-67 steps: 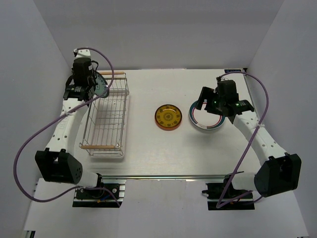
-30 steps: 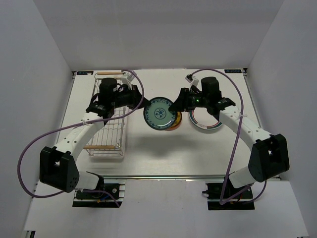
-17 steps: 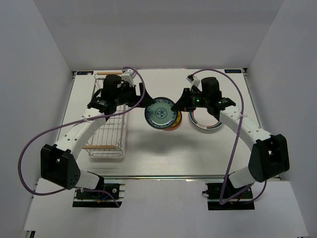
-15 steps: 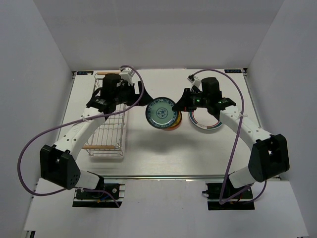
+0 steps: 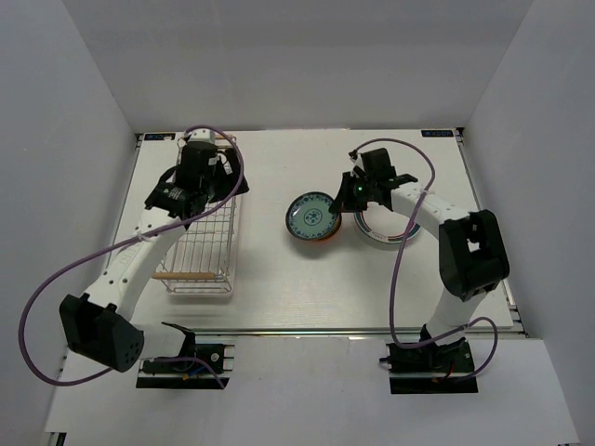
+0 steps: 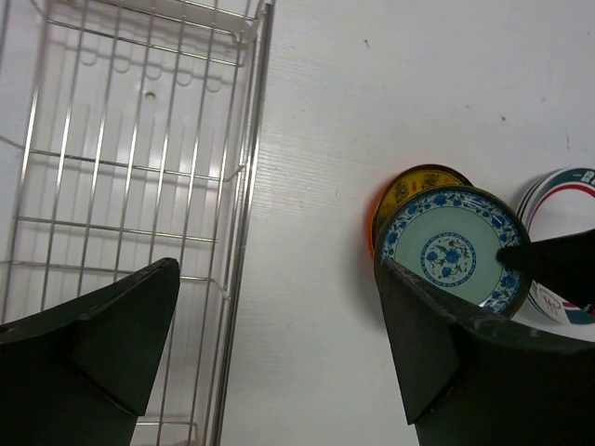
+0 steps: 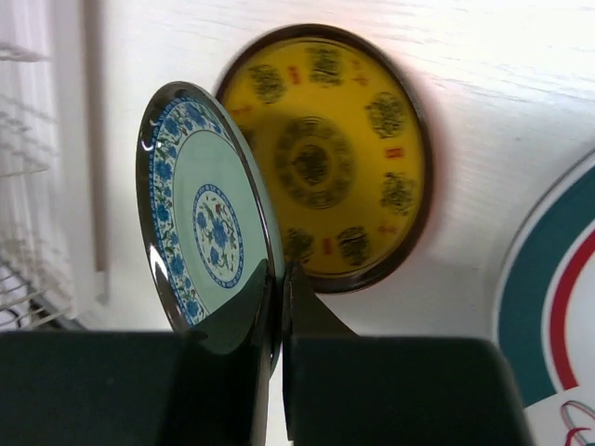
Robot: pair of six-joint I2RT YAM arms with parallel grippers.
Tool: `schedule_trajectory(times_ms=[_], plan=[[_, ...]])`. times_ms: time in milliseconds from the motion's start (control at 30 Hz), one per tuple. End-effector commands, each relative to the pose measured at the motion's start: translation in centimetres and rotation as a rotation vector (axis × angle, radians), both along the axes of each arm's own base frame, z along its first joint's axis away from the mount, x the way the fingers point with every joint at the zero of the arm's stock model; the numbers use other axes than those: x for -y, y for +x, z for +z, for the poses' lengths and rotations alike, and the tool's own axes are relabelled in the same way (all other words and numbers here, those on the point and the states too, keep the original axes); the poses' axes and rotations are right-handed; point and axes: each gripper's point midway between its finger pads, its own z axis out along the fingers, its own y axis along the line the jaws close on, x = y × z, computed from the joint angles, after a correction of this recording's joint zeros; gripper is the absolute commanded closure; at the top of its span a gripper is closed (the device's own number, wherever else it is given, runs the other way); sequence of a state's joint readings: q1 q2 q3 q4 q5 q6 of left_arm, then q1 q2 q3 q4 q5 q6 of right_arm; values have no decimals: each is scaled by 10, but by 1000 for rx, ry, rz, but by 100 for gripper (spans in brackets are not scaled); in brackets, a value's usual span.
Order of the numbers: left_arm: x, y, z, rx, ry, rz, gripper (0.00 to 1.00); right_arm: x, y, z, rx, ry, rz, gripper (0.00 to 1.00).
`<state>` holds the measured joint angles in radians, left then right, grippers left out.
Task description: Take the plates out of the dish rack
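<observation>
Teal plate (image 5: 311, 215): the item changing hands. A second ago both grippers were on it near the middle of the tabletop (image 5: 279, 297). Now only the right gripper (image 7: 279, 279) is holding it, fingers closed tight on the rim. The plate is hanging tilted over the yellow plate (image 7: 344, 158); whether the two are touching I cannot tell.

Left gripper (image 6: 277, 279): fingers are standing wide apart, holding nothing. It has let go and pulled back, and is now sitting over the far end of the rack (image 5: 232, 232).

Rack: lying along the left edge of the tabletop. I am seeing bare wire only, with no plate in it in either view that shows it.

White plate (image 5: 395, 232): lying flat toward the right edge, just beside the yellow plate.

Task reading: I am judging the handover done and the unloading nearly finished. The teal plate is still waiting to be set down, probably onto the yellow plate.

Writing: I am finding no brand or label. The yellow plate is carrying a ring of dark character-like marks, too soft to read. The white plate is showing green and red rim bands and a scrap of red marking, cut off at the right wrist view's corner.
</observation>
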<state>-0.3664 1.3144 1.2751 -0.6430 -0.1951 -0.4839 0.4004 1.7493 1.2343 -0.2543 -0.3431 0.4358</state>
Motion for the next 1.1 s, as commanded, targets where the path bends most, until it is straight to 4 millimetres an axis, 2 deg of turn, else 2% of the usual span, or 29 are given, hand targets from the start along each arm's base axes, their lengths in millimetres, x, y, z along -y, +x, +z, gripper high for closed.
schedule_trajectory(times_ms=[0, 133, 333, 400, 467, 567, 600, 833, 1000, 1033, 1067], plan=[[-25, -13, 13, 30, 25, 99, 2, 2, 25, 9, 62, -38, -40, 100], [-29, -16, 13, 36, 32, 108, 2, 10, 34, -4, 62, -84, -79, 100], [-24, -17, 13, 37, 31, 86, 2, 10, 42, -18, 40, -99, -85, 100], [-25, -17, 12, 34, 36, 89, 2, 10, 42, -23, 29, -107, -89, 93], [-27, -18, 12, 34, 42, 96, 2, 11, 43, -25, 23, -116, -93, 81], [-28, -19, 13, 38, 43, 102, 2, 12, 41, -27, 11, -128, -97, 48], [-29, -19, 15, 44, 41, 103, 2, 14, 41, -28, 7, -134, -100, 11], [-29, -20, 20, 58, 34, 101, 2, 16, 33, -14, 25, -134, -87, 11], [-30, -23, 26, 70, 30, 104, 2, 21, 27, 24, 130, -108, -69, 11], [-31, -25, 30, 76, 29, 106, 2, 23, 25, 39, 172, -106, -75, 11], [-34, -26, 29, 70, 37, 116, 2, 27, 23, 46, 197, -115, -83, 11]])
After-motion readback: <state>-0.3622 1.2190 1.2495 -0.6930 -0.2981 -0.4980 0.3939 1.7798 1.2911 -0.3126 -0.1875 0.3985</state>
